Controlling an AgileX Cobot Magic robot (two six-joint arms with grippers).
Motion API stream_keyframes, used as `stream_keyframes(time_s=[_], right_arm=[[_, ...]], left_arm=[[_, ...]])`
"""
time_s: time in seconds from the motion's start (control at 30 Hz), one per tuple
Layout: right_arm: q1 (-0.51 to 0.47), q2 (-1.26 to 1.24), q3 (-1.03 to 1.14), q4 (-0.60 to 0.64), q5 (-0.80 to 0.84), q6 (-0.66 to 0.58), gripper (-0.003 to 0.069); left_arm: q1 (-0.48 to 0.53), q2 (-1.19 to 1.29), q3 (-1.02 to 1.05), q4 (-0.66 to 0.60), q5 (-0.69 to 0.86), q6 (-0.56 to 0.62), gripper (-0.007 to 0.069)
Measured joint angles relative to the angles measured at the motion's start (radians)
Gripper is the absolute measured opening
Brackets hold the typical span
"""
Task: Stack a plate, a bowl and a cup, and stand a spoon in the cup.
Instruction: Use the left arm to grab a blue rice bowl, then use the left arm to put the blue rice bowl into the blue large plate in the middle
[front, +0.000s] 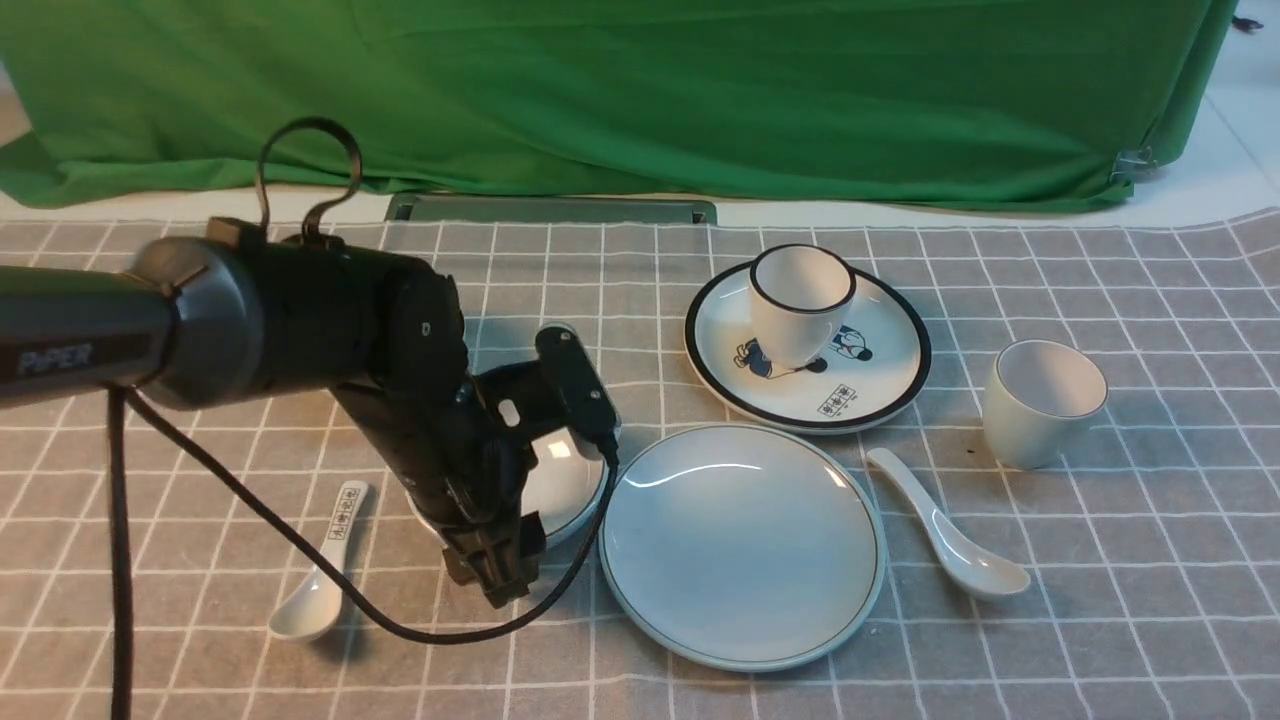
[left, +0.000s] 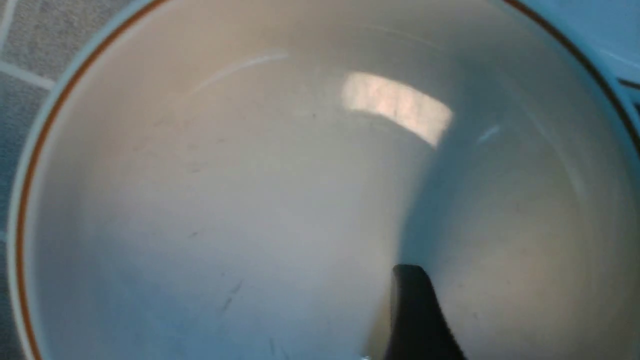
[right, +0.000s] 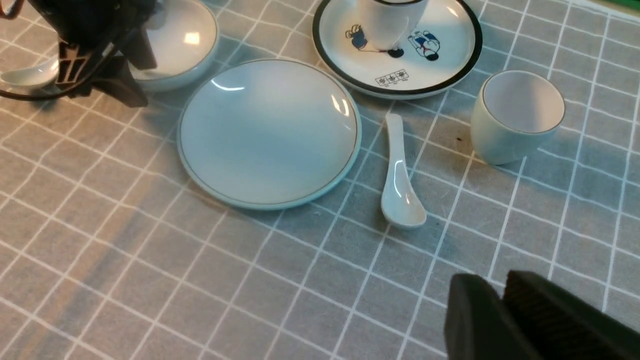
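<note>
The plate (front: 742, 545) lies at the centre front, also in the right wrist view (right: 270, 132). The bowl (front: 565, 480) sits just left of it, mostly hidden by my left arm. It fills the left wrist view (left: 225, 200) and shows in the right wrist view (right: 185, 40). My left gripper (front: 490, 570) is at the bowl's near rim, jaws apart, with one of its fingers (left: 415, 310) inside the bowl. The cup (front: 1040, 400) stands upright at the right (right: 517, 115). The spoon (front: 950, 535) lies between plate and cup (right: 400, 185). My right gripper (right: 500, 292) is shut and empty above the cloth.
A black-rimmed cartoon plate (front: 850, 380) behind the white plate carries a black-rimmed cup (front: 800, 300). A spoon with printed characters (front: 320, 580) lies at the front left. My left arm's cable (front: 300, 545) trails over the checked cloth. A green backdrop (front: 640, 90) closes the far side.
</note>
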Motion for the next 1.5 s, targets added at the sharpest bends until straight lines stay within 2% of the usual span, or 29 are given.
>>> stream_keyframes(time_s=[0.1,0.13,0.17,0.23,0.33,0.37,0.43,0.5,0.63,0.7,0.8,1.0,1.27,1.4,1.47,1.5], right_arm=[[0.000,0.000,0.003,0.000,0.010,0.001,0.0136],[0.000,0.000,0.003,0.000,0.013,0.002,0.0136],[0.000,0.000,0.005,0.000,0.021,0.003,0.0138],[0.000,0.000,0.010,0.000,0.039,0.003,0.0140],[0.000,-0.001,0.011,0.000,0.050,0.004,0.0142],[0.000,-0.003,0.011,0.000,0.050,0.004,0.0142],[0.000,-0.004,0.011,0.000,0.049,0.004,0.0142],[0.000,-0.008,0.011,0.000,0.045,0.003,0.0142],[0.000,-0.008,0.011,0.000,0.041,0.003,0.0142],[0.000,-0.008,0.011,0.000,0.041,0.003,0.0142],[0.000,-0.008,0.011,0.000,0.044,0.003,0.0142],[0.000,-0.008,0.011,0.000,0.077,0.002,0.0143],[0.000,-0.009,0.011,0.000,0.089,0.005,0.0143],[0.000,-0.009,0.011,0.000,0.090,0.042,0.0165],[0.000,-0.009,0.011,0.000,0.093,0.067,0.0195],[0.000,-0.005,0.011,0.000,0.097,0.083,0.0246]], left_arm=[[-0.002,0.001,-0.002,-0.004,-0.006,0.009,0.0236],[-0.003,0.001,-0.003,-0.005,-0.008,0.009,0.0227],[-0.006,-0.004,-0.008,-0.009,-0.011,0.011,0.0162],[-0.009,-0.020,-0.018,-0.008,-0.007,0.013,0.0087],[-0.009,-0.045,-0.024,-0.001,0.015,0.007,0.0053],[-0.016,-0.075,-0.029,0.000,0.050,-0.033,0.0036],[-0.029,-0.097,-0.029,0.000,0.071,-0.063,0.0034],[-0.091,-0.147,-0.046,-0.002,0.086,-0.111,0.0033],[-0.266,-0.161,-0.099,-0.006,0.049,-0.141,0.0033],[-0.333,-0.134,-0.101,0.025,0.012,-0.153,0.0033],[-0.383,-0.094,-0.101,0.097,-0.028,-0.187,0.0033],[-0.408,0.001,-0.101,0.201,-0.075,-0.234,0.0033],[-0.409,0.022,-0.102,0.197,-0.123,-0.219,0.0043],[-0.409,0.022,-0.102,0.172,-0.129,-0.200,0.0130],[-0.409,0.022,-0.102,0.168,-0.129,-0.199,0.0188],[-0.409,0.022,-0.102,0.167,-0.130,-0.199,0.0243]])
